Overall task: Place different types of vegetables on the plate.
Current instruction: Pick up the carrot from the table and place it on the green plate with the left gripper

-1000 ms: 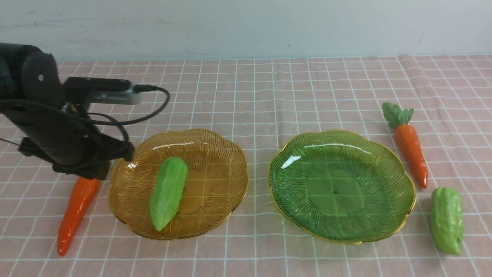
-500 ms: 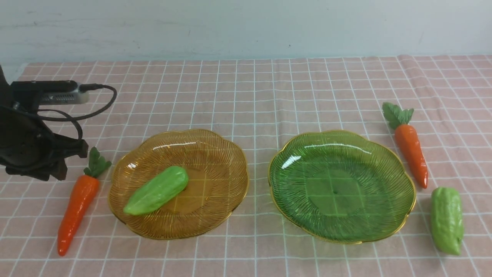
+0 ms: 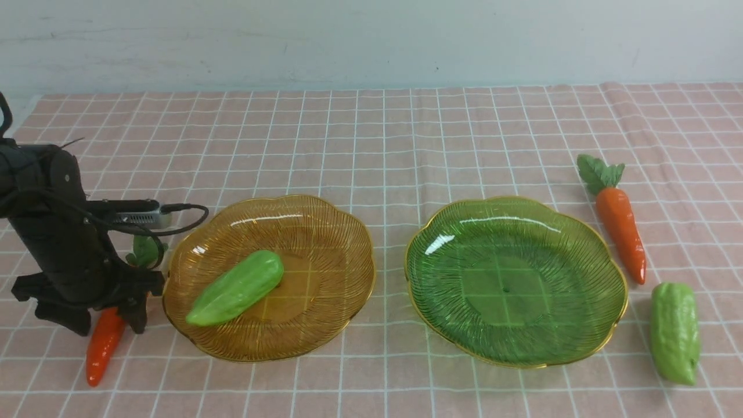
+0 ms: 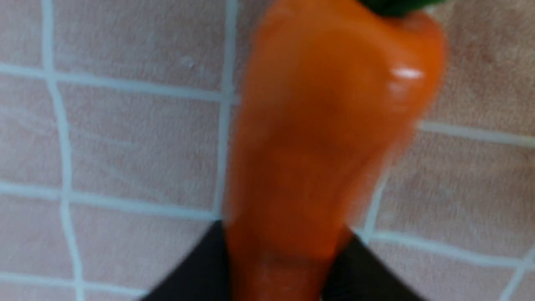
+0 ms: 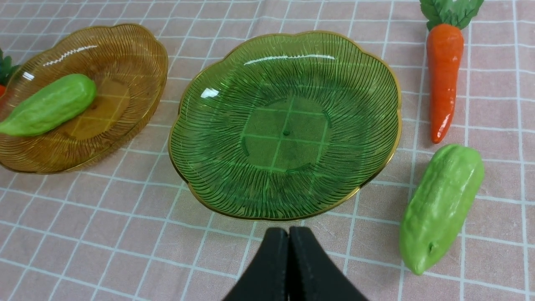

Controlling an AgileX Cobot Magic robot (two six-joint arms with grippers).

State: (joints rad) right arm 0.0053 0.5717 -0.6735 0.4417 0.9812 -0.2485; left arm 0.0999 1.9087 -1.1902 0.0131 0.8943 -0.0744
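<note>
Left arm's black jaws [image 3: 113, 325] down at left of counter [image 3: 360, 386], one either side of glossy orange toy carrot with dark green leafy top [image 3: 104, 345]; can't tell from here whether they pinch it. Carrot lies on counter, just left of amber ribbed glass plate [image 3: 325, 325]. Light-green ridged toy gourd [image 3: 235, 288] rests in amber plate. Green ribbed glass plate with gold rim [image 3: 511, 342] sits right of it. Second orange carrot, leafy top [image 3: 621, 223], and second green gourd [image 3: 675, 334] on counter at right, gourd nearer. Right arm's black jaws [image 5: 288, 230] pressed together, held well above counter.
</note>
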